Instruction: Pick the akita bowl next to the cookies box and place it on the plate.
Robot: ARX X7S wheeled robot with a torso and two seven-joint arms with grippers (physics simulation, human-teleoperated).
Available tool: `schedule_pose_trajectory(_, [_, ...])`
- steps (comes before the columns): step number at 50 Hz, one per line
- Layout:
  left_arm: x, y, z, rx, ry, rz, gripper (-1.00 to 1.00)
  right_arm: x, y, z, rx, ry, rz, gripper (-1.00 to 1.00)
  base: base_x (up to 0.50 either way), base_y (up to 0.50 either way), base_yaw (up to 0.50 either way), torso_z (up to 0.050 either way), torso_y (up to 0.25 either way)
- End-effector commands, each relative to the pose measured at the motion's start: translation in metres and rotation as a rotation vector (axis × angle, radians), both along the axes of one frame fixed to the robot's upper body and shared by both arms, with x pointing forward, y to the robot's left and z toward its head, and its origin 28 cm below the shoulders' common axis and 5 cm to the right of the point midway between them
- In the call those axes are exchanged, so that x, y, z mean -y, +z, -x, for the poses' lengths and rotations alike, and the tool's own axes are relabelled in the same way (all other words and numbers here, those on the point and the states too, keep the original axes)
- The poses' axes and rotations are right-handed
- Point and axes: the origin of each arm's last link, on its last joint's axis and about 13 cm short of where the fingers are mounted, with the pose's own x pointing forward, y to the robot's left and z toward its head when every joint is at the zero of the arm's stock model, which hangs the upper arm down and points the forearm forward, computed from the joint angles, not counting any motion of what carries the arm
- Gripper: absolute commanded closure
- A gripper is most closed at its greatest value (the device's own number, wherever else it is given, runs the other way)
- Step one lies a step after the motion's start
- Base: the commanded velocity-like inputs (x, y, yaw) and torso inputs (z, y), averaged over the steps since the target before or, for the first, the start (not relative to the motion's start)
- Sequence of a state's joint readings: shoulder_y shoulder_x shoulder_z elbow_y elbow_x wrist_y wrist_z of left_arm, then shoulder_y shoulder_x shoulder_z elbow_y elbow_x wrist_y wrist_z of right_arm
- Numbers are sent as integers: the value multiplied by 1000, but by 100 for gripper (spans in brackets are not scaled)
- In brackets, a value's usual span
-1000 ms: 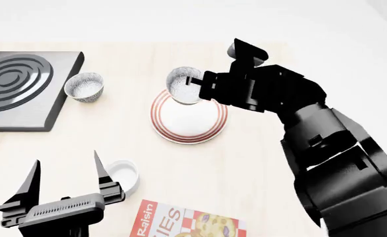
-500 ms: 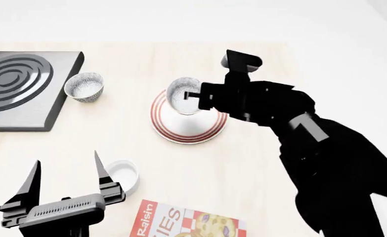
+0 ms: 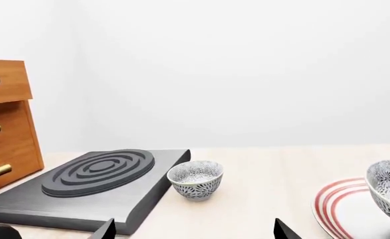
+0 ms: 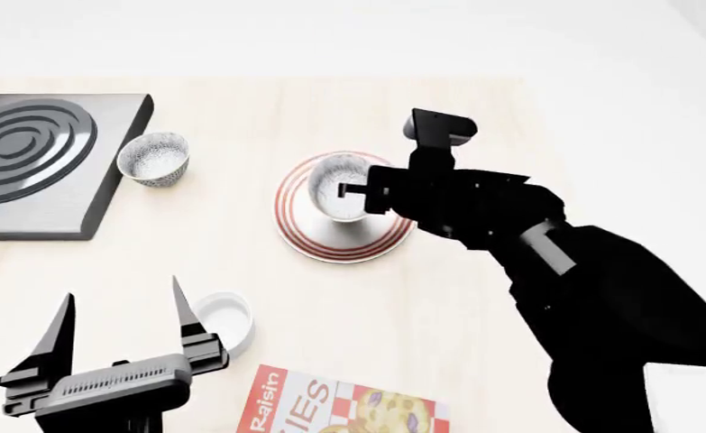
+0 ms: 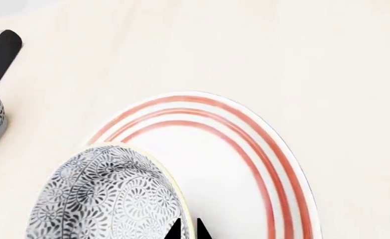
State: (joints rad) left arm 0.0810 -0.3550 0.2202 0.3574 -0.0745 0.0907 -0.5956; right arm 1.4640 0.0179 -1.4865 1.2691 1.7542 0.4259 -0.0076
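The akita bowl (image 4: 328,182), grey-and-white speckled, hangs upright low over the middle of the red-ringed plate (image 4: 365,240). My right gripper (image 4: 350,191) is shut on its rim. In the right wrist view the fingertips (image 5: 187,230) pinch the wall of the bowl (image 5: 108,199), one inside and one outside, above the plate (image 5: 248,164). Whether the bowl touches the plate I cannot tell. The cookies box (image 4: 341,406) lies at the near edge. My left gripper (image 4: 118,311) stands open and empty at the near left.
A second speckled bowl (image 4: 154,158) stands beside a dark burner slab (image 4: 28,153) at the far left. A plain white cup (image 4: 226,317) sits by my left gripper's fingers. The left wrist view shows wooden drawers (image 3: 2,124) beyond the burner slab (image 3: 95,174).
My right gripper has carried the bowl from the plate's far rim toward its middle and lower. The left arm has not moved.
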Motion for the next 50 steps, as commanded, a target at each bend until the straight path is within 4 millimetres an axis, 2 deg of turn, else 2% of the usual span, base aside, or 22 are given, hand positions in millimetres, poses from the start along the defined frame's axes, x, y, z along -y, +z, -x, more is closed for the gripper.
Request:
schedule_pose_trajectory(1, [-1, 0, -1, 13, 13, -2, -100, -9, -1, 1, 9, 31, -33, 100, 0, 0, 0, 0, 0])
schedule_pose_trajectory(7, [-1, 0, -2, 12, 12, -1, -100, -8, -3, 1, 9, 34, -36, 100, 0, 0, 0, 0, 0])
schedule_pose_trajectory(8, [-1, 0, -2, 12, 11, -1, -100, -8, -3, 1, 9, 34, -37, -100, 0, 0, 0, 0, 0])
schedule_pose_trajectory(20, [-1, 0, -2, 13, 10, -3, -100, -9, 10, -2, 56, 26, -40, -100, 0, 0, 0, 0, 0])
schedule_pose_trajectory(24, [-1, 0, -2, 14, 10, -4, -100, -11, 18, -4, 97, 35, -43, -100, 0, 0, 0, 0, 0])
schedule_pose_trajectory(26, [-1, 0, -2, 15, 10, -5, -100, -10, 30, 2, 130, 31, -50, -100, 0, 0, 0, 0, 0])
schedule_pose_trajectory(28, [-1, 0, -2, 16, 11, -6, -100, -9, 41, 13, 159, 40, -75, -100, 0, 0, 0, 0, 0])
schedule_pose_trajectory(33, [-1, 1, -1, 17, 14, -7, -100, 8, 76, 59, 345, -97, -85, -100, 0, 0, 0, 0, 0])
schedule_pose_trajectory(37, [0, 1, 0, 20, 11, -9, -100, 24, 88, 89, 414, -147, -123, -100, 0, 0, 0, 0, 0])
schedule_pose_trajectory(41, [0, 2, 0, 21, 13, -12, -100, 44, 91, 121, 527, -213, -116, -100, 0, 0, 0, 0, 0])
schedule_pose_trajectory(45, [0, 3, 1, 23, 14, -16, -100, 59, 85, 142, 593, -267, -130, -100, 0, 0, 0, 0, 0])
schedule_pose_trajectory(50, [0, 3, 1, 25, 18, -17, -100, 82, 63, 166, 702, -381, -139, -100, 0, 0, 0, 0, 0])
